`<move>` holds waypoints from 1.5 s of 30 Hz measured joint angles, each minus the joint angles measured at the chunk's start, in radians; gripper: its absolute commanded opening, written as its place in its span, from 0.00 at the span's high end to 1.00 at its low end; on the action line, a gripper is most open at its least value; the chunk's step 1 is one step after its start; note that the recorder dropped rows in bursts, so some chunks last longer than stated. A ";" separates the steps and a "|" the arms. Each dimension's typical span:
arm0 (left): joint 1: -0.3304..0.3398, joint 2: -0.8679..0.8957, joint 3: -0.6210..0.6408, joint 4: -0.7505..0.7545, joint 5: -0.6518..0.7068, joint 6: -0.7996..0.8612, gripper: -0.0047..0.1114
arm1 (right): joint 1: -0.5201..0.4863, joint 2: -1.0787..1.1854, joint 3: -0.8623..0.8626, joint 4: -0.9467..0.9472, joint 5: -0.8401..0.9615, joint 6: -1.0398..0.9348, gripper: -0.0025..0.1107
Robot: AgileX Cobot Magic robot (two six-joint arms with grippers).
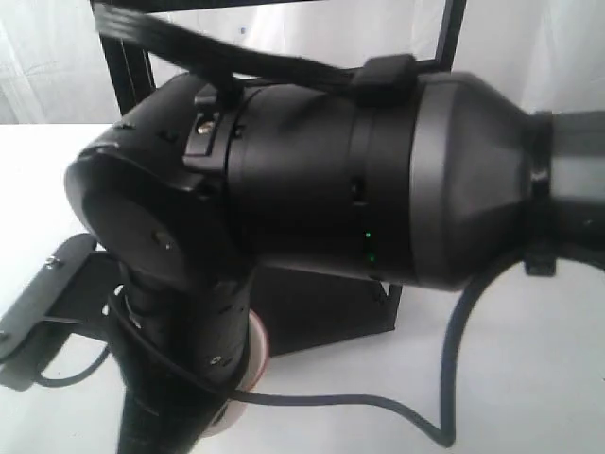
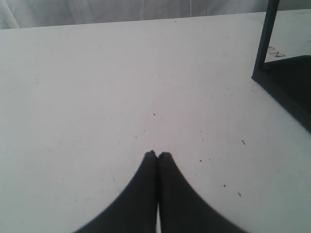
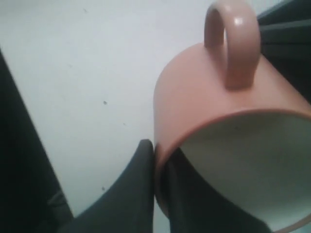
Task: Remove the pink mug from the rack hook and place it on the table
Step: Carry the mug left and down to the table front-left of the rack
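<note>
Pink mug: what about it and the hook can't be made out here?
Exterior view: a black arm fills the frame, hiding the rack hook and nearly all of the pink mug.
Right wrist view: the picture's edge cuts off the mug's rim, and contact with the table is unclear.

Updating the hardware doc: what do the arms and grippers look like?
Right arm: matte black cylindrical housings, dark grey tapered section, two green LEDs, black cable. Left gripper and right gripper: plain black tapered jaws, no markings visible.
</note>
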 measured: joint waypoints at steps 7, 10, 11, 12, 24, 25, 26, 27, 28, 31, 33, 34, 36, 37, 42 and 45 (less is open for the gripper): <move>0.000 0.000 0.000 0.000 0.000 0.000 0.96 | -0.012 0.024 -0.109 0.098 0.055 -0.012 0.98; 0.000 0.000 0.000 0.000 0.000 0.000 0.96 | -0.037 0.051 -0.179 0.102 0.096 -0.013 0.98; 0.000 0.000 0.000 0.000 0.000 0.000 0.96 | -0.048 0.058 -0.201 0.108 0.098 -0.016 0.98; 0.000 0.000 0.000 0.000 0.000 0.000 0.96 | -0.058 0.066 -0.217 0.113 0.098 -0.022 0.98; 0.000 0.000 0.000 0.000 0.000 0.000 0.96 | -0.110 0.197 -0.285 0.276 0.103 -0.072 0.98; 0.000 0.000 0.000 0.000 0.000 0.000 0.96 | -0.110 0.211 -0.285 0.286 0.103 -0.072 0.98; 0.000 0.000 0.000 0.000 0.000 0.000 0.96 | -0.110 0.220 -0.285 0.290 0.103 -0.072 0.98; 0.000 0.000 0.000 0.000 0.000 0.000 0.96 | -0.110 0.230 -0.285 0.293 0.103 -0.072 0.98; 0.000 0.000 0.000 0.000 0.000 0.000 0.96 | -0.110 0.240 -0.285 0.293 0.103 -0.072 0.98; 0.000 0.000 0.000 0.000 0.000 0.000 0.96 | -0.112 0.270 -0.285 0.293 0.103 -0.072 0.98; 0.000 0.000 0.000 0.000 0.000 0.000 0.96 | -0.112 0.284 -0.285 0.293 0.103 -0.072 0.98; 0.000 0.000 0.000 0.000 0.000 0.000 0.96 | -0.112 0.291 -0.285 0.293 0.103 -0.072 0.98; 0.000 0.000 0.000 0.000 0.000 0.000 0.96 | -0.112 0.303 -0.285 0.293 0.103 -0.072 0.98; 0.000 0.000 0.000 0.000 0.000 0.000 0.96 | -0.112 0.305 -0.285 0.293 0.103 -0.072 0.98; 0.000 0.000 0.000 0.000 0.000 0.000 0.96 | -0.112 0.309 -0.285 0.282 0.080 -0.074 0.98; 0.000 0.000 0.000 0.000 0.000 0.000 0.96 | -0.112 0.309 -0.285 0.277 0.063 -0.110 0.98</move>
